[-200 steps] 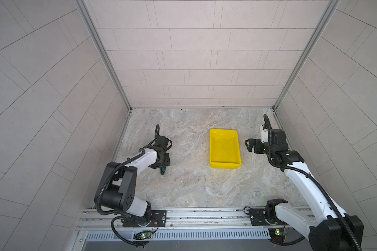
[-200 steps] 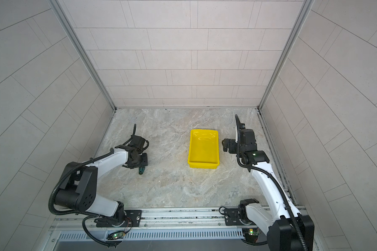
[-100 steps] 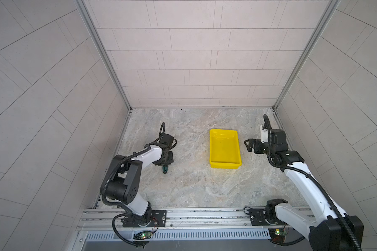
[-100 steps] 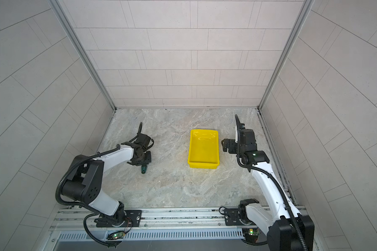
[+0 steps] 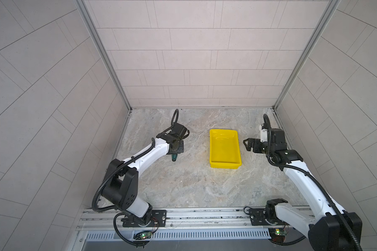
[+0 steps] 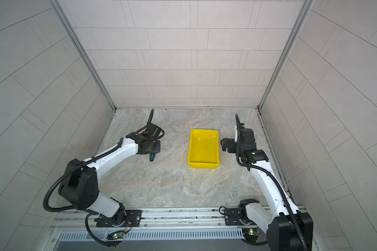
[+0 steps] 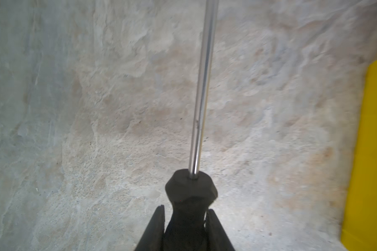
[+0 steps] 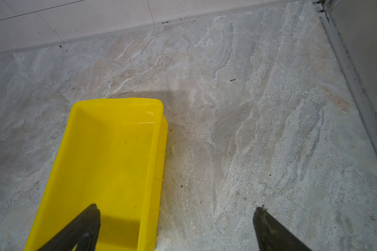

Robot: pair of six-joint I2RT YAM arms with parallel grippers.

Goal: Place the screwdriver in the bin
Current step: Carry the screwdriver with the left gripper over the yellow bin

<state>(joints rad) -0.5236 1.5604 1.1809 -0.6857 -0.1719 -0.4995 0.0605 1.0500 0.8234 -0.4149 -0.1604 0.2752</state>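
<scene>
The left fingers [image 7: 158, 223] are closed tight on the small screwdriver [image 7: 201, 97] with a dark green and black handle and a thin metal shaft. In the left wrist view the two fingers press against either side of the black part of the handle, just behind its thick collar, and the shaft runs straight out beyond the fingertips over the grey-beige stone-patterned tabletop [image 5: 183, 184].

In both top views the left fingers [image 5: 177, 149] point downward over the left part of the tabletop. The green end of the screwdriver [image 5: 174, 157] [image 6: 152, 157] sticks out from under them on the near side. Whether the tool touches the tabletop cannot be told.

The shallow rectangular bright yellow plastic bin [image 5: 225, 166] [image 6: 202, 166] sits right of centre, its long sides running near to far. It is well apart from the screwdriver, and its glossy inside [image 8: 109, 163] is bare. One yellow edge of the bin [image 7: 374, 152] shows in the left wrist view.

The right fingers [image 5: 247, 144] [image 6: 223, 145] hang just right of the bin, spread wide with nothing between them. In the right wrist view one finger [image 8: 89, 219] shows against the bin and the other against bare tabletop.
</scene>
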